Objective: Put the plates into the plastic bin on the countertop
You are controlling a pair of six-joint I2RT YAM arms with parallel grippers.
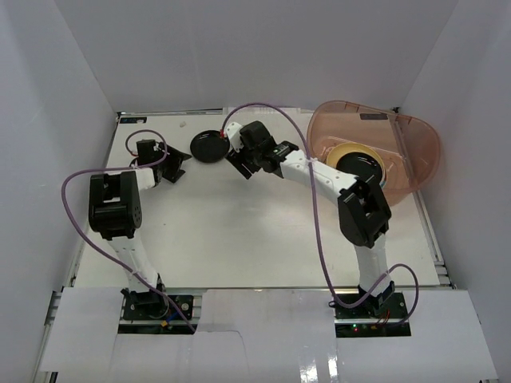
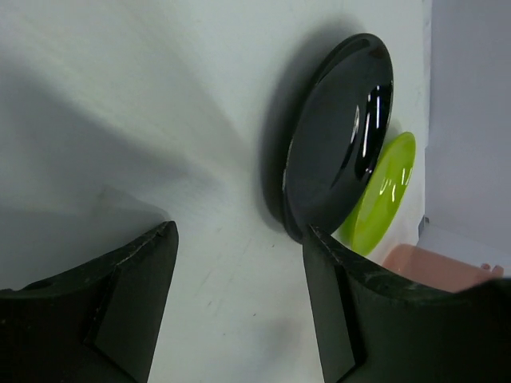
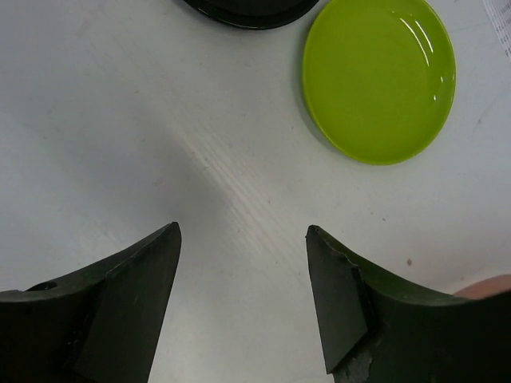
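Note:
A glossy black plate (image 1: 209, 146) lies flat on the white countertop (image 1: 239, 231) near the back. My left gripper (image 1: 170, 169) is just left of it and open. In the left wrist view the black plate (image 2: 339, 136) lies ahead of the right fingertip of the gripper (image 2: 239, 231), with only bare countertop between the jaws. A lime green plate (image 2: 382, 195) lies beyond it. My right gripper (image 3: 243, 230) is open over bare countertop, the lime green plate (image 3: 379, 80) ahead to its right. The plastic bin (image 1: 415, 136) at the back right holds a black plate (image 1: 363, 165) on an amber one.
White walls enclose the countertop on three sides. The right arm (image 1: 319, 171) stretches from the front right across to the back middle and hides the green plate from above. A corner of the pinkish bin (image 2: 435, 267) shows at the right of the left wrist view.

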